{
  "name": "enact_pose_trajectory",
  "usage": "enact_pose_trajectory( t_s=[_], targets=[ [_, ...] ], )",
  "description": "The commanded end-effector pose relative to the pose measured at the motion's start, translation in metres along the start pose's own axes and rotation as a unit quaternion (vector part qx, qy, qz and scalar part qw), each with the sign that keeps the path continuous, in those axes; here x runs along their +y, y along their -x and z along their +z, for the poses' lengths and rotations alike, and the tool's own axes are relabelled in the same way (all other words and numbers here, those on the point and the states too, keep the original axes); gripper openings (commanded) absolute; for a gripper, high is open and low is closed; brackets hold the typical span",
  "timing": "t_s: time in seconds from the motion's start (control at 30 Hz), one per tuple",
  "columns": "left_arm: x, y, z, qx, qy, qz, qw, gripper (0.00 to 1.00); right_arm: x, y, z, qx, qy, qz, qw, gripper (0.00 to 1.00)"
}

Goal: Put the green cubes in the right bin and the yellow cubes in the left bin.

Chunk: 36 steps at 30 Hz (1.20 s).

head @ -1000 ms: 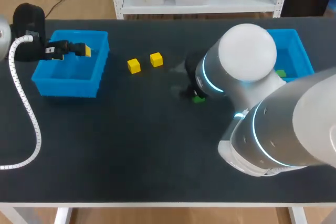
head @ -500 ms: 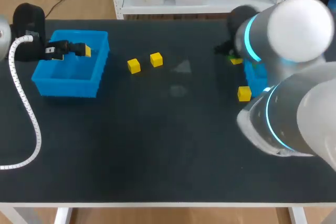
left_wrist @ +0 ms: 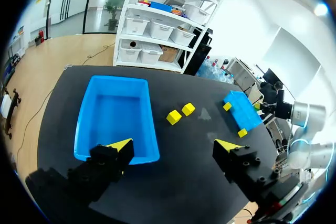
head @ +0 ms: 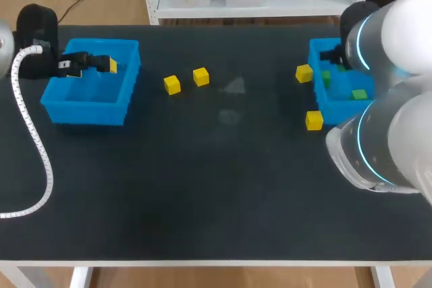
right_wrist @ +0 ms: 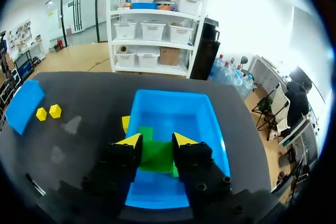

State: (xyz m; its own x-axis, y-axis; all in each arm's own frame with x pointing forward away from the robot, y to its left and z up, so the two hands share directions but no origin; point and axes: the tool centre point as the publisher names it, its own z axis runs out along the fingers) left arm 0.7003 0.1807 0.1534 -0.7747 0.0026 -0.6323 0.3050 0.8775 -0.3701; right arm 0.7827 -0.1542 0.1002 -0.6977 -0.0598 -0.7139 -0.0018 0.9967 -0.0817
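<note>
My right gripper [right_wrist: 156,141] is opening around a green cube [right_wrist: 156,157] and hangs over the blue right bin [right_wrist: 173,109]. In the head view that bin [head: 318,99] holds a green cube [head: 359,94], and a second green patch [head: 326,76] shows under my right wrist. Two yellow cubes [head: 172,85] [head: 200,76] lie mid-table. Two more [head: 304,73] [head: 314,120] sit against the right bin's outer wall. My left gripper [left_wrist: 174,148] stands open with nothing in it, above the blue left bin [head: 88,102].
A white ribbed cable [head: 30,136] from my left arm trails over the table's left side. My right arm's large body [head: 385,133] covers the table's right edge. The table's front half is bare black surface.
My right arm has swung from the table's middle, where it took up the green cube, to above the right bin. The left arm has kept still.
</note>
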Motion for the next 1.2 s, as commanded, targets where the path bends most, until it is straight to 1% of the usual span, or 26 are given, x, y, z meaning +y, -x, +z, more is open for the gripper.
enact_pose_trajectory(
  t_s=[0.03,0.3,0.53,0.7,0.77,0.87,1.2],
  targets=[
    [0.003,-0.002,0.000,-0.004,-0.008,0.001,1.000,1.00,-0.008,0.006,0.003,0.006,0.014,0.002,1.000,1.00],
    [0.003,-0.002,0.000,-0.004,-0.008,0.001,1.000,1.00,-0.016,0.021,-0.003,-0.009,0.012,0.005,1.000,1.00],
    [0.003,-0.002,0.000,-0.004,-0.008,0.001,1.000,1.00,-0.014,0.029,-0.010,-0.021,0.014,0.001,1.000,1.00],
    [0.003,-0.002,0.000,-0.004,-0.008,0.001,1.000,1.00,-0.011,0.035,-0.020,-0.034,0.027,-0.005,0.999,1.00],
    [0.003,-0.002,0.000,-0.004,-0.008,0.001,1.000,1.00,-0.009,0.037,-0.022,-0.042,0.032,-0.009,0.999,1.00],
    [0.003,-0.002,0.000,-0.004,-0.008,0.001,1.000,1.00,-0.009,0.038,-0.024,-0.044,0.038,-0.006,0.998,1.00],
    [0.003,-0.002,0.000,-0.004,-0.008,0.001,1.000,1.00,-0.010,0.038,-0.026,-0.044,0.039,-0.006,0.998,1.00]
  ],
)
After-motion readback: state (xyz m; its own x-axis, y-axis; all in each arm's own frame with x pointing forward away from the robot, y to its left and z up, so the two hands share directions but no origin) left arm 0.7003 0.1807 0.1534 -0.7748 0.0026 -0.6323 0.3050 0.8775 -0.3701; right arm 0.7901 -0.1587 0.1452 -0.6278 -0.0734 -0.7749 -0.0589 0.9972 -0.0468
